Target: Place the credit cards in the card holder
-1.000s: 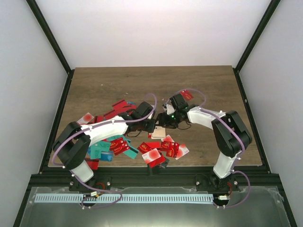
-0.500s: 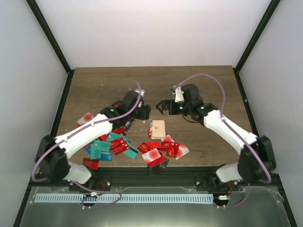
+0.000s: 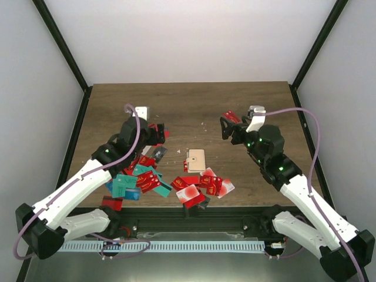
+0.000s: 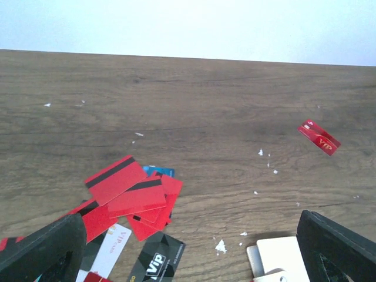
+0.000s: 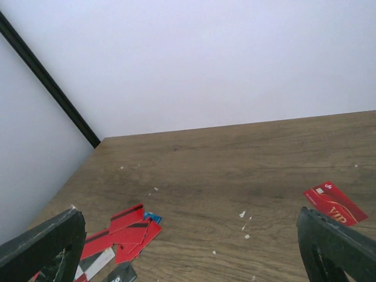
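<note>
The beige card holder [image 3: 195,159] lies flat on the table between the two arms, and its corner and snap tab show at the bottom of the left wrist view [image 4: 279,258]. Credit cards, mostly red, lie in a heap [image 3: 140,173] to its left and another heap [image 3: 202,185] in front of it. One red card [image 3: 231,117] lies alone at the back right [image 5: 335,203]. My left gripper [image 3: 156,135] hangs open and empty over the left heap's far cards [image 4: 132,197]. My right gripper [image 3: 227,128] stands open and empty beside the lone card.
A black VIP card [image 4: 154,262] and a white one [image 4: 110,245] lie at the edge of the left heap. Small white crumbs [image 4: 221,246] dot the wood. Black frame posts [image 3: 61,53] and white walls enclose the table.
Both grippers met at the card holder a second ago. They have opened and drawn back and up, the left arm to the left, the right arm to the right. The holder stays on the table.
</note>
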